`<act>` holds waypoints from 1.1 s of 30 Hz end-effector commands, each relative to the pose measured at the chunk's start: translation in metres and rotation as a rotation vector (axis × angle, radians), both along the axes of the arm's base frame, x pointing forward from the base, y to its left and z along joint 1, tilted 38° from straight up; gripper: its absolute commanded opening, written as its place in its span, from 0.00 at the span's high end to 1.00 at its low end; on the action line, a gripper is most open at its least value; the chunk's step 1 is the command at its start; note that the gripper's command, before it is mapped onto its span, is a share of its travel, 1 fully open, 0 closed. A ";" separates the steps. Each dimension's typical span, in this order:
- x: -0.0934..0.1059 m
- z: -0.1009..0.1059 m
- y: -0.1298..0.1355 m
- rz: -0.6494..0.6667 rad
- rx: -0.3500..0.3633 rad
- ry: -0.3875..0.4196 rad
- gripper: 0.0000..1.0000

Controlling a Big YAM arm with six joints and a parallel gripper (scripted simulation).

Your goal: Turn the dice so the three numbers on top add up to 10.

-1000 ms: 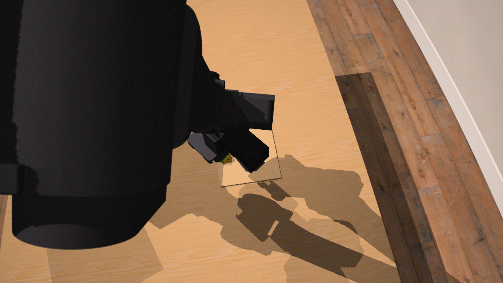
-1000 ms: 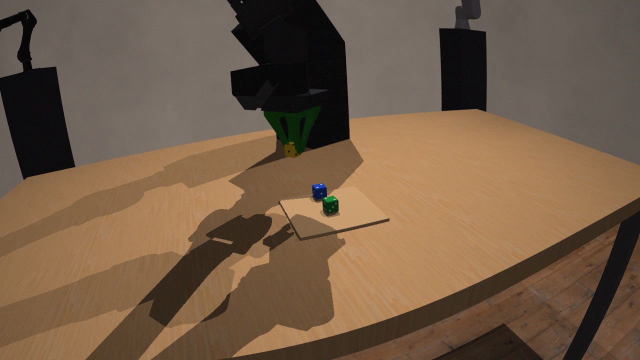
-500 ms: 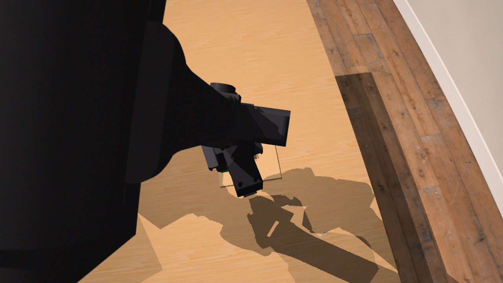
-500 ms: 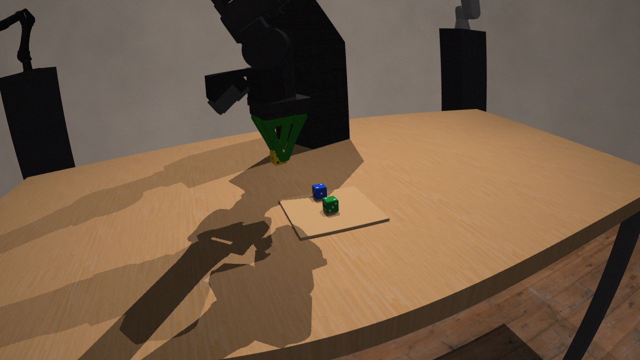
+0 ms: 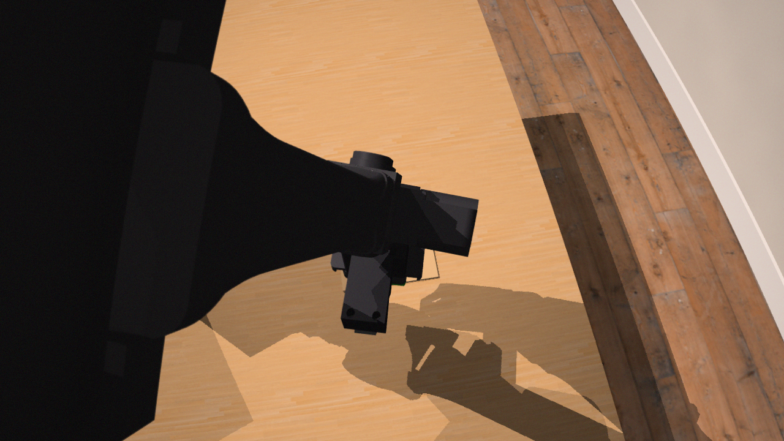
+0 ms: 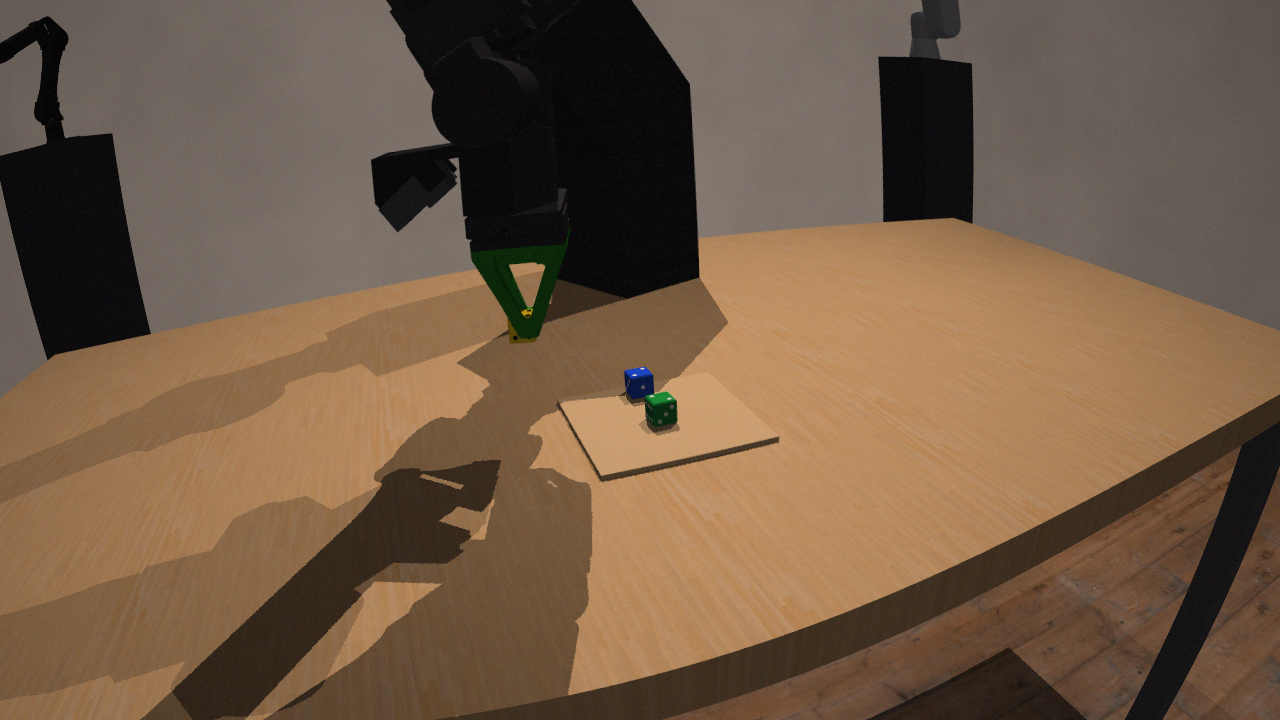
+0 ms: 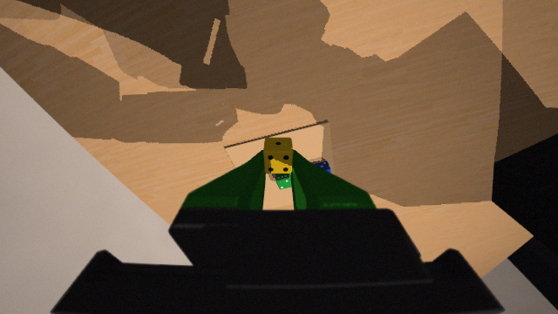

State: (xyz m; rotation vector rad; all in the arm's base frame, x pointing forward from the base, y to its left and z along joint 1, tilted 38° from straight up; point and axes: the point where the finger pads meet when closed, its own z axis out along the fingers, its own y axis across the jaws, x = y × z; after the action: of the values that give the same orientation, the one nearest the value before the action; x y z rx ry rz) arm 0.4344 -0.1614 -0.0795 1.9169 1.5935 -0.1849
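Gripper (image 6: pixel 528 333) (image 7: pixel 278 156): clamped on yellow die (image 6: pixel 516 334) (image 7: pixel 278 154), held above table (image 6: pixel 895 358) (image 5: pixel 356 71) (image 7: pixel 436 144)
Blue die (image 6: pixel 638 383) (image 7: pixel 323 167), green die (image 6: pixel 661 411) (image 7: pixel 284 181): on mat (image 6: pixel 707 438) (image 7: pixel 305 141) (image 5: pixel 431 266)
Top view: arm (image 5: pixel 296 208) hides all dice
Behind table: two black pedestals (image 6: pixel 71 241) (image 6: pixel 926 143), each with another arm

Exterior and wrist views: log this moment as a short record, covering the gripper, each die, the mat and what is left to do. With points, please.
gripper (image 5: pixel 402 283) (image 6: pixel 529 333) (image 7: pixel 278 156): jaws shut on the yellow die (image 6: pixel 517 337) (image 7: pixel 278 156)
yellow die: off the mat (image 5: pixel 430 267) (image 6: pixel 689 438) (image 7: pixel 301 136); one and four pips on the two faces seen from the wrist
green die (image 6: pixel 660 411) (image 7: pixel 284 183): on the mat, two on top
blue die (image 6: pixel 638 385) (image 7: pixel 323 167): at the mat's edge, two on top; fully on it, cannot tell
mat: flat on the table (image 5: pixel 383 82) (image 6: pixel 895 358) (image 7: pixel 436 131)
left to do: place yellow, release, withdraw
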 end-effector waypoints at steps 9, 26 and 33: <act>0.017 0.029 -0.015 -0.284 0.098 -0.224 0.85; 0.019 0.038 -0.025 -0.411 0.187 -0.349 0.85; 0.018 0.040 -0.025 -0.190 0.511 -0.470 0.85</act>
State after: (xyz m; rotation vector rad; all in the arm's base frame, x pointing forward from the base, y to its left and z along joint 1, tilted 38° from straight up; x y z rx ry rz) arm 0.4548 -0.1649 -0.0581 2.3605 1.1839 0.5271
